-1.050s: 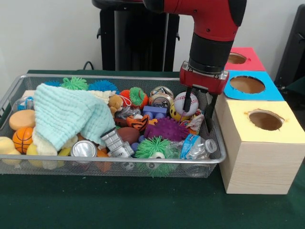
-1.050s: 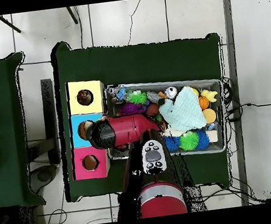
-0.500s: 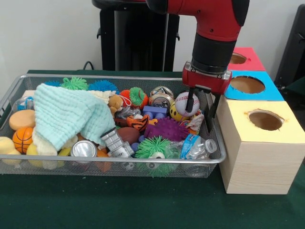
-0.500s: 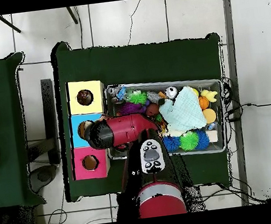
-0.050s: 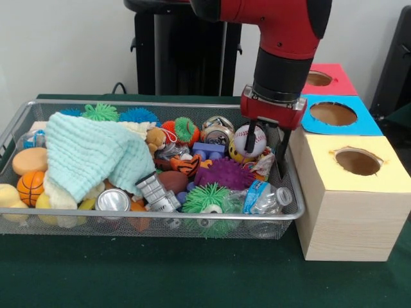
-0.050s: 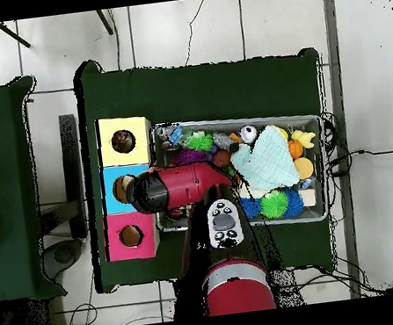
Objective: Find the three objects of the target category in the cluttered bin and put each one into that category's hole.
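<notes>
baseball (image 5: 250, 139): white with red stitching, sitting in the bin near its right end wall, toward the far rim; round, so no long axis showing.
gripper (image 5: 265, 152): fingers spread apart, hanging down one in front of the baseball and the other to its right, holding nothing; one dark finger is crossing the ball's front.
bin (image 5: 128, 222): wire mesh tray, packed with toys, sitting on the green table.
hidden: the light blue cloth (image 5: 90, 154) is covering much of the bin's left half; the arm (image 6: 181, 187) is blocking the bin's box-side end from overhead.
boxes: yellow box (image 5: 350, 196) is touching the bin's right end; blue box (image 5: 334, 115) and red box (image 5: 329, 79) lining up behind it, each with a round hole.
</notes>
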Controlling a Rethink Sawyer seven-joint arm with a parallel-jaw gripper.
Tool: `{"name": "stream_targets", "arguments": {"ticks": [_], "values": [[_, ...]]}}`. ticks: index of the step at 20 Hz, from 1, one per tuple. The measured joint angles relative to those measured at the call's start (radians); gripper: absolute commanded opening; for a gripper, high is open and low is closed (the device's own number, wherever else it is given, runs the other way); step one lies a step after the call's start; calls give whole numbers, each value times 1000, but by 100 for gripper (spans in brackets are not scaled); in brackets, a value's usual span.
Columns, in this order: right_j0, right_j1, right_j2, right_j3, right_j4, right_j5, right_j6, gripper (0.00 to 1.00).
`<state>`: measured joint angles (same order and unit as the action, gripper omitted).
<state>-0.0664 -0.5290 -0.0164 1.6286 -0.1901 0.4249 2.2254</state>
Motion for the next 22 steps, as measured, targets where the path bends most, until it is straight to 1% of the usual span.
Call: {"name": "stream_targets", "arguments": {"ticks": [4, 8, 14, 18, 22], "values": [[-26, -34, 0, 15, -10, 58, 0, 100], [-42, -61, 0, 32, -32, 87, 0, 100], [-80, -96, 0, 68, -89, 94, 0, 100], [-101, -101, 0, 94, -123, 94, 0, 100], [-109, -102, 0, 98, -138, 94, 0, 100]]}}
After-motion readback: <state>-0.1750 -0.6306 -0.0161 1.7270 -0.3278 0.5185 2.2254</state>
